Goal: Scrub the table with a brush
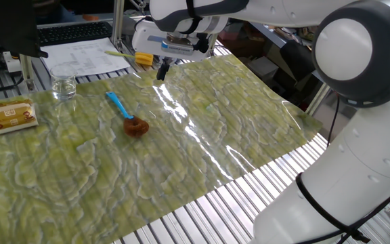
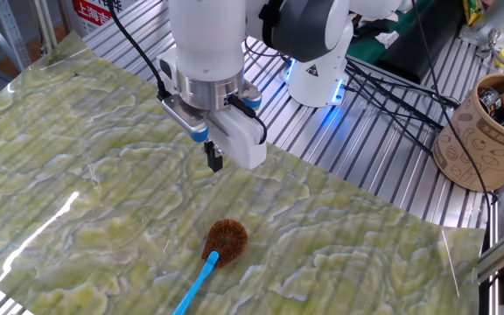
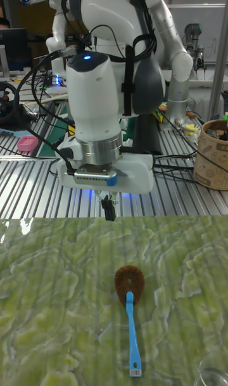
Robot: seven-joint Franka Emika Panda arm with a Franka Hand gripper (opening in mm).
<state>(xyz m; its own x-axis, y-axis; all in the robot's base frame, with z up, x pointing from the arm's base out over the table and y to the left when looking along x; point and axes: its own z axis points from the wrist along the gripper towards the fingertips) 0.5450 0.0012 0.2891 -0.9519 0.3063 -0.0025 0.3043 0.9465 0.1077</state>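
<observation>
Gripper clenched on nothing, hovering above the tabletop, apart from the brush, which lies flat on the marbled sheet.

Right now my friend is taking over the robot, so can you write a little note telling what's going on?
Gripper: shut with nothing in it, hanging above the table near the edge of the yellow-green sheet.
Brush: lying flat on the sheet, reddish-brown head pointing toward the gripper, blue handle pointing away. The gripper is not touching it.
Also on the sheet: a tan box and a clear glass, off to one side of the brush.
Done: nothing visible yet; the brush has not been picked up.
Left: open the gripper, pick up the brush, then scrub the table with it.
</observation>
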